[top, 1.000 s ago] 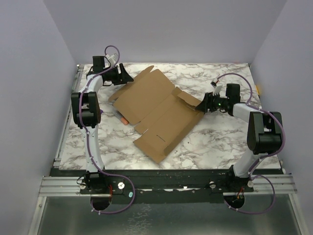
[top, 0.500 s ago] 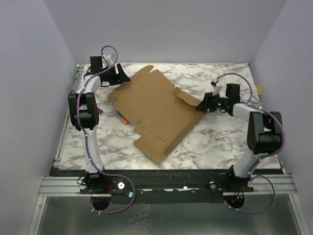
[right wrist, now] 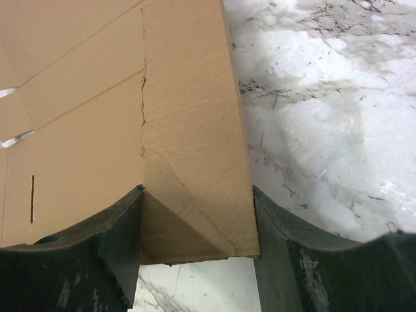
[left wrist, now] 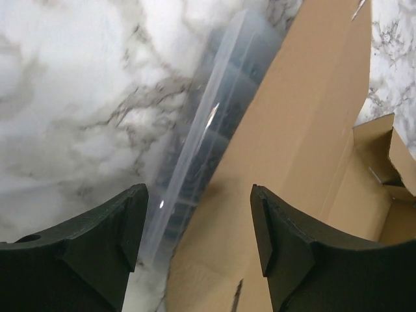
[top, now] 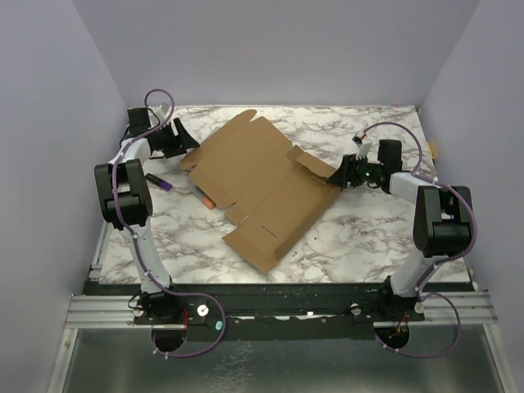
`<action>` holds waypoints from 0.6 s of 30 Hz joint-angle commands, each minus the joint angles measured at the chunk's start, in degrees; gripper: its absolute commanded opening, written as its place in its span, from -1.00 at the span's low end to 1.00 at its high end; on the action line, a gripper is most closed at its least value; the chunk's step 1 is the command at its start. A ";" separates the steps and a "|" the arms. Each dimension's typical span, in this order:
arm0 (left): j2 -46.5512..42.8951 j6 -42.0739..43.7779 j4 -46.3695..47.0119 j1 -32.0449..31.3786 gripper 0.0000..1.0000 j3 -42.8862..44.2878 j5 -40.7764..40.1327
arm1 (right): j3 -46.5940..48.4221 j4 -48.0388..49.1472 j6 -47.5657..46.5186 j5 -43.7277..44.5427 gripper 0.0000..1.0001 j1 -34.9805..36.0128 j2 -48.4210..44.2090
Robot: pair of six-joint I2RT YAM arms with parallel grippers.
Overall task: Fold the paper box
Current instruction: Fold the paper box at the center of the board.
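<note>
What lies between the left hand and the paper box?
A clear plastic case along the edge of the paper box, seen in the left wrist view.

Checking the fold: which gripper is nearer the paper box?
Right. The right gripper grips a flap of the paper box; the left gripper is open, just off its left edge.

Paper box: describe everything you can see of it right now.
The paper box lies mostly flat and unfolded, diagonal on the marble table: plain brown die-cut cardboard with flaps, creases and slits. The right gripper clamps its right end flap. Its left edge overlaps a clear plastic case. The left gripper stands open, clear of it.
</note>
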 commanded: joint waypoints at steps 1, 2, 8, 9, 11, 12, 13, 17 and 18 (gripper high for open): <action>-3.13 -7.41 8.46 4.77 0.40 -7.16 7.13 | 1.40 -1.23 0.48 -0.71 0.15 0.34 0.77; -3.36 -8.63 9.37 5.20 0.40 -7.72 7.96 | 1.43 -1.23 0.50 -0.75 0.15 0.34 0.86; -2.36 -12.30 12.34 5.28 0.23 -8.45 13.43 | 1.64 -1.23 0.65 -0.79 0.15 0.43 0.99; -2.58 -12.88 12.97 5.28 0.21 -8.68 13.85 | 1.56 -1.23 0.66 -0.75 0.15 0.43 0.92; -3.39 -14.51 15.04 5.23 0.20 -9.80 14.90 | 1.51 -1.20 0.65 -0.79 0.15 0.43 0.98; -3.83 -15.89 16.54 5.19 0.19 -10.42 15.62 | 1.47 -1.22 0.65 -0.87 0.15 0.43 1.07; -4.25 -17.25 18.67 5.13 0.19 -11.09 16.16 | 1.53 -1.20 0.65 -0.88 0.15 0.43 1.11; -4.82 -20.24 22.92 4.73 0.14 -12.90 18.05 | 1.69 -1.14 0.72 -1.02 0.15 0.43 1.18; -4.78 -20.31 22.99 4.67 0.13 -13.22 18.22 | 1.67 -1.14 0.74 -1.05 0.15 0.43 1.06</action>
